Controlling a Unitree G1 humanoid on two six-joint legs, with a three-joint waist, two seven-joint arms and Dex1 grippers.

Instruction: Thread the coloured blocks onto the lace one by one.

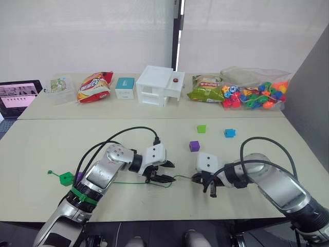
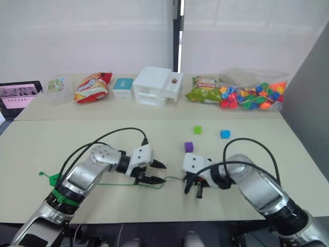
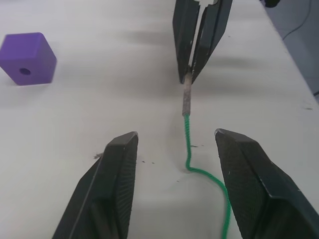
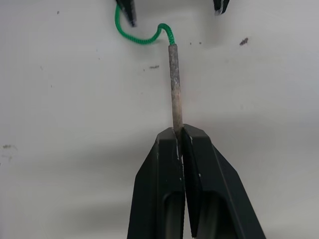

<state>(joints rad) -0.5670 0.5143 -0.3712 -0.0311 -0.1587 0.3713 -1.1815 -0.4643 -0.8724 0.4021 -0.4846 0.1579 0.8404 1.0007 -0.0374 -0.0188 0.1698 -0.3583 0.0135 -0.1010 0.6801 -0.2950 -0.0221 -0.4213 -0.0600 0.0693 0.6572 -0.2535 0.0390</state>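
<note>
The green lace (image 1: 134, 182) lies along the table's front, its stiff tip (image 4: 174, 84) pinched in my right gripper (image 4: 180, 132), which is shut. My left gripper (image 3: 174, 139) is open and faces it, one finger on each side of the cord (image 3: 187, 134) without touching. A purple block (image 1: 194, 145) sits just behind the grippers. Farther back lie a light green block (image 1: 201, 128) and a blue block (image 1: 230, 133). By my left elbow, near the lace's knotted tail (image 1: 50, 173), sit a dark green block (image 1: 66, 178) and a second purple block (image 1: 78, 176).
Along the back stand a laptop (image 1: 18, 96), snack bags (image 1: 94, 86), a teal box (image 1: 125, 87), a small white drawer unit (image 1: 159, 85) and a clear bag of beads (image 1: 254, 91). Black cables (image 1: 136, 129) arch over both forearms.
</note>
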